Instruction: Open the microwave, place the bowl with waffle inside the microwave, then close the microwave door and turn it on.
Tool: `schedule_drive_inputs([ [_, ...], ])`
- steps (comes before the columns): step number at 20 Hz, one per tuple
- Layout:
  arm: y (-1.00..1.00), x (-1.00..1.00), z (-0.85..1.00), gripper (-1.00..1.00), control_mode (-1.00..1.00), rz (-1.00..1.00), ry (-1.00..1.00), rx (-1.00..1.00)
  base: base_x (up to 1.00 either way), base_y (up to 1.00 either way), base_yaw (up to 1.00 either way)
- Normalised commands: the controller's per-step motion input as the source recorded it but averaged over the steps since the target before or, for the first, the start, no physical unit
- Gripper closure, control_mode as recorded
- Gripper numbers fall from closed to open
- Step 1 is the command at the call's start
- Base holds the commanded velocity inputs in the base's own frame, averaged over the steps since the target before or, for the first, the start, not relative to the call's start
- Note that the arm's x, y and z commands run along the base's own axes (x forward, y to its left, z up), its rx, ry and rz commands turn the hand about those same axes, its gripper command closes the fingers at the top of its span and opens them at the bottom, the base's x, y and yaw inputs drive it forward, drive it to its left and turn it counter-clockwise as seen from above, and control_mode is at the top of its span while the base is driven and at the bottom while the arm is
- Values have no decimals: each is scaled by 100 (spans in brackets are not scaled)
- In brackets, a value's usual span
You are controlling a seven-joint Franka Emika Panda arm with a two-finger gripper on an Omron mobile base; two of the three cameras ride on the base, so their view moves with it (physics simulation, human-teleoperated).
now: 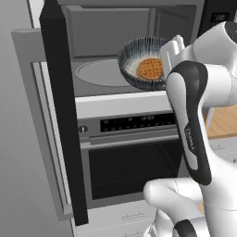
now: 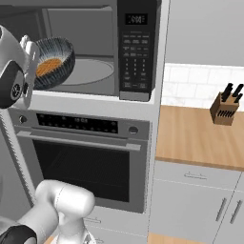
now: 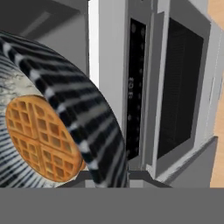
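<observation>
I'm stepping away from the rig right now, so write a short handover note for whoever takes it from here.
Gripper: shut on the bowl, held by its rim and tilted steeply, the waffle still inside it.
Microwave: the microwave door is swung wide open; the bowl hangs at the cavity mouth, above the turntable, not set down.
Done: door opened, bowl picked up.
Left: level the bowl, set it on the turntable, release, close the door, start it at the keypad.

light: even, bright | shadows: soft | glare: none | focus: slightly soft
</observation>
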Motion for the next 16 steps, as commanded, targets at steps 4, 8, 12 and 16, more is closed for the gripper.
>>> schedule_drive_inputs([
  [4,15,82,0,100,-100,0,0,0,0,0,0],
  [8,8,74,-10,100,-100,0,-1,0,0,0,0],
  [12,0,62,-16,100,-100,-3,-3,0,0,0,0],
  [16,0,51,-28,100,-100,-4,0,0,0,0,0],
])
